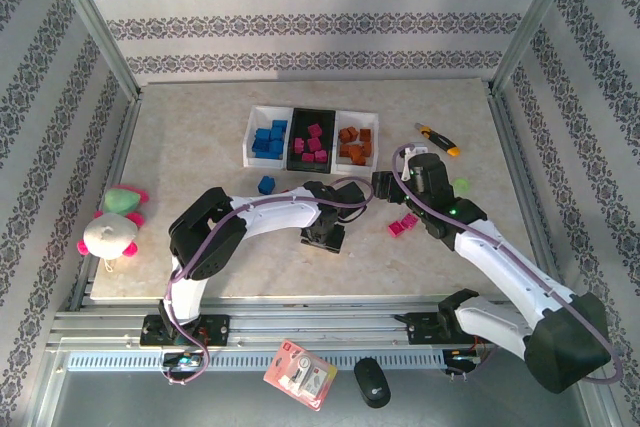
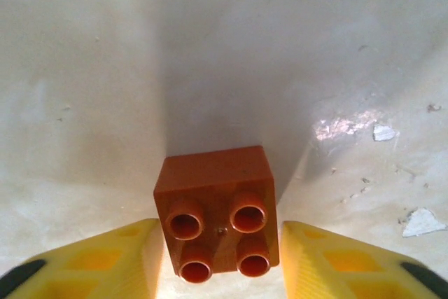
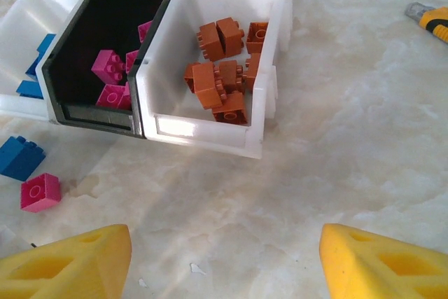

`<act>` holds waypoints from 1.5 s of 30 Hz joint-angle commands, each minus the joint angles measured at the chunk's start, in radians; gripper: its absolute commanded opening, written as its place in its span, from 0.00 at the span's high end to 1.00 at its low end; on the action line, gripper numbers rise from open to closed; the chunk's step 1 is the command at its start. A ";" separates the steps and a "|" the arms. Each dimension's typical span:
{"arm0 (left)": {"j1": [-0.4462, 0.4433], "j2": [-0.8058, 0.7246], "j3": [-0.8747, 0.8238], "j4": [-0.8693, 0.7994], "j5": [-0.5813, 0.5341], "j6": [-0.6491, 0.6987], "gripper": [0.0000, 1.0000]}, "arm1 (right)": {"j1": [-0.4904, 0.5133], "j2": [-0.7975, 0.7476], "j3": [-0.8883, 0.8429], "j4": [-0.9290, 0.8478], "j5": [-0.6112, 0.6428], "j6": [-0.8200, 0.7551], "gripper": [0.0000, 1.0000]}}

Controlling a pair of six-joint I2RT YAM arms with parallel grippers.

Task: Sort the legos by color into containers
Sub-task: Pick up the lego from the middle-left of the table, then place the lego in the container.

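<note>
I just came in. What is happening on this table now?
A robot is sorting toy bricks by colour. The left claw has an orange-brown brick between its fingers; whether it grips it I cannot tell. The right claw is open and empty, near the white tray holding orange-brown bricks. A blue brick and a pink brick lie loose on the table.

Orange-brown bricks (image 3: 220, 82) heaped in white tray (image 3: 210, 138), magenta ones (image 3: 108, 68) in adjoining black tray (image 3: 91, 113). Loose blue brick (image 3: 19, 157) and magenta brick (image 3: 40, 192) on tabletop (image 3: 350, 138). End effector (image 3: 225, 257) spread wide.
</note>
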 commanded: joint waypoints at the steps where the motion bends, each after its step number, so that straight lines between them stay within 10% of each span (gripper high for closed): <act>1: -0.003 -0.013 0.021 -0.021 -0.043 0.002 0.50 | -0.011 -0.013 -0.013 -0.013 -0.003 0.003 0.29; 26: 0.097 -0.018 0.289 0.004 -0.176 0.149 0.67 | -0.038 -0.174 -0.017 -0.106 0.026 -0.019 0.28; 45: 0.229 0.504 0.970 0.215 -0.202 0.373 0.67 | -0.067 -0.274 -0.053 -0.186 0.066 0.000 0.28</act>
